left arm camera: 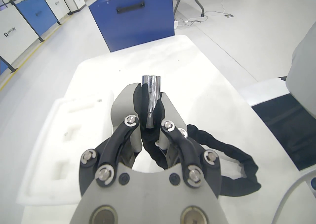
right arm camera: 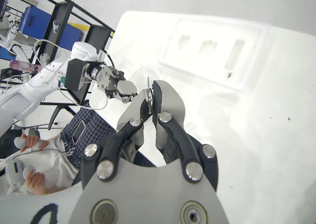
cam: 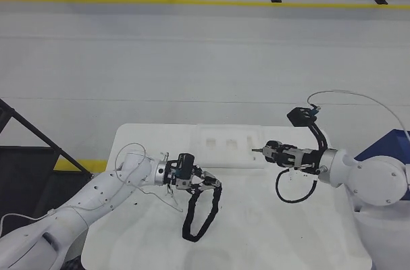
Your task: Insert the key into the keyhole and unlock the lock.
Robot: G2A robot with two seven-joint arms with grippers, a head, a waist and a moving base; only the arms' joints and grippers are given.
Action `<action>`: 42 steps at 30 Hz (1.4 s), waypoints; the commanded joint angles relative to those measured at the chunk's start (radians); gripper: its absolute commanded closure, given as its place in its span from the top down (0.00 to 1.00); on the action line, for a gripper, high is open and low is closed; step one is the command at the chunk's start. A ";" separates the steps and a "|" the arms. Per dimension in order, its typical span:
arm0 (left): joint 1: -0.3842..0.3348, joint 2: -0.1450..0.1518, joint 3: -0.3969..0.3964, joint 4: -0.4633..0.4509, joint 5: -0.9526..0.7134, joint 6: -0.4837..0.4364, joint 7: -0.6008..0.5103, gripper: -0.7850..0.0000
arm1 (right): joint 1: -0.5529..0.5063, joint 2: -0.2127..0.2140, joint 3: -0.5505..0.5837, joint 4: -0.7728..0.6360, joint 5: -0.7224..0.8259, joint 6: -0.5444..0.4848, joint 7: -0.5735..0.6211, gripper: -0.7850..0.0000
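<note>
The thin, stiff key point(right arm camera: 148, 94), best pinched flat by its head, sits clamped in the right tool point(cam: 269, 150), well right of the probably heavy, slick lock point(left arm camera: 151, 94) clamped in the left tool point(cam: 211, 181), its limp chain point(cam: 203, 217) trailing onto the counter point(cam: 272, 229).

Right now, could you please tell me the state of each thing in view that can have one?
Lock: held in the left gripper, no key in it.
Chain: closed loop, hanging below the lock.
Key: pinched in the right gripper, apart from the lock.
Left gripper: shut on the lock.
Right gripper: shut on the key.
</note>
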 commanded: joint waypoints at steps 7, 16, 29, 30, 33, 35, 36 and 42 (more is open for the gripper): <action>0.022 0.015 -0.072 -0.128 -0.028 0.025 0.001 0.00 | 0.042 0.008 0.017 -0.105 0.122 0.137 0.100 0.00; 0.022 0.006 -0.117 -0.220 -0.037 0.067 0.008 0.00 | 0.056 0.028 0.007 -0.134 0.242 0.155 0.083 0.00; 0.008 -0.028 -0.117 -0.190 -0.027 0.149 -0.008 0.00 | 0.066 0.061 0.002 -0.146 0.255 0.155 0.082 0.00; 0.008 -0.028 -0.117 -0.190 -0.027 0.149 -0.008 0.00 | 0.066 0.061 0.002 -0.146 0.255 0.155 0.082 0.00; 0.008 -0.028 -0.117 -0.190 -0.027 0.149 -0.008 0.00 | 0.066 0.061 0.002 -0.146 0.255 0.155 0.082 0.00; 0.008 -0.028 -0.117 -0.190 -0.027 0.149 -0.008 0.00 | 0.066 0.061 0.002 -0.146 0.255 0.155 0.082 0.00; 0.008 -0.028 -0.117 -0.190 -0.027 0.149 -0.008 0.00 | 0.066 0.061 0.002 -0.146 0.255 0.155 0.082 0.00; 0.016 -0.028 -0.116 -0.190 -0.032 0.153 -0.019 0.00 | 0.053 0.063 -0.003 -0.150 0.241 0.140 0.058 0.00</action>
